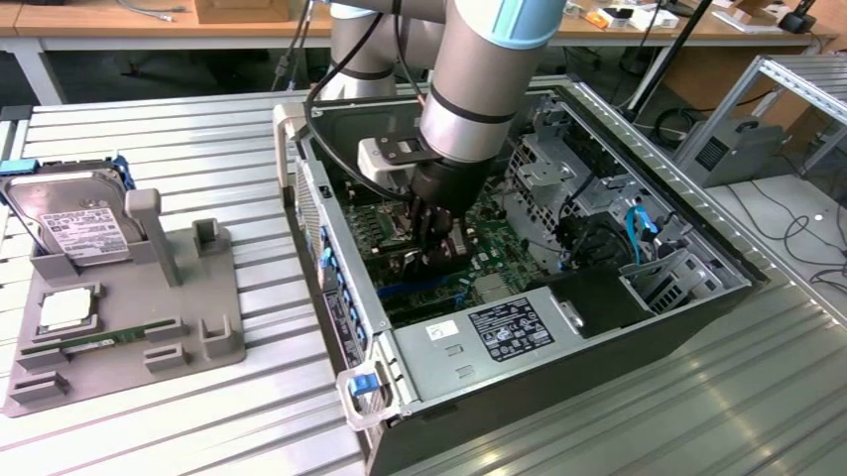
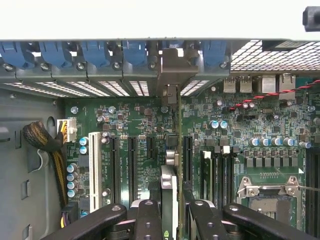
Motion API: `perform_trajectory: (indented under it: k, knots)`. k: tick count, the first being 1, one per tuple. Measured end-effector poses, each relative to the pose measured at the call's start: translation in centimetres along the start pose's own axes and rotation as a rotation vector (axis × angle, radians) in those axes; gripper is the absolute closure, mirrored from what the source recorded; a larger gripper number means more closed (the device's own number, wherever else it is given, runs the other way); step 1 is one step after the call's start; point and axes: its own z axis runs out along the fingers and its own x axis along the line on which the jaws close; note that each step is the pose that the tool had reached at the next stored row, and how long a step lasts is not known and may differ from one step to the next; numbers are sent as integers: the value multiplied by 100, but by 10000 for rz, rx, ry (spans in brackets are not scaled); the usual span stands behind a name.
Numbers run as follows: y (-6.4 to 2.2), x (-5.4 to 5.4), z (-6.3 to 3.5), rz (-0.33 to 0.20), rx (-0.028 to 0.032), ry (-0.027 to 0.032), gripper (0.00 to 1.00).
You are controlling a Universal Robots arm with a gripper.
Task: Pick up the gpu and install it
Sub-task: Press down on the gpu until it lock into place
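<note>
The gpu (image 2: 179, 125) is a thin dark card seen edge-on, standing upright over the green motherboard (image 2: 140, 120) between two black expansion slots. Its silvery end bracket (image 2: 172, 70) lies against the case's rear slot openings under the blue clips (image 2: 95, 52). My gripper (image 2: 175, 207) is shut on the card, with black fingers (image 2: 148, 217) on either side of it. In the exterior view the gripper (image 1: 430, 238) reaches down inside the open computer case (image 1: 530, 332), holding the card (image 1: 423, 258) low over the board. Whether the card sits in a slot I cannot tell.
A grey holder (image 1: 133, 327) at the exterior view's left carries a silver hard drive (image 1: 82, 230) and a green memory stick (image 1: 113, 337). Inside the case are a white slot (image 2: 93, 165), braided cables (image 2: 45, 145), the processor socket (image 2: 270, 195) and drive cages (image 1: 556, 169).
</note>
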Motion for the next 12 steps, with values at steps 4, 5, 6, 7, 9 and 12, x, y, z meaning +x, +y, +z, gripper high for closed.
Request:
perform_trajectory:
  k: [4, 5, 6, 7, 9, 12]
  knots:
    - [1, 1, -3, 328, 2, -11, 73]
    - [0, 1, -2, 330, 3, -12, 73]
    - [0, 1, -2, 329, 3, -14, 73]
    - [0, 3, 0, 315, 3, -12, 73]
    - [-1, 3, 4, 310, 3, 18, 73]
    - [-1, 0, 17, 314, 4, 65, 73]
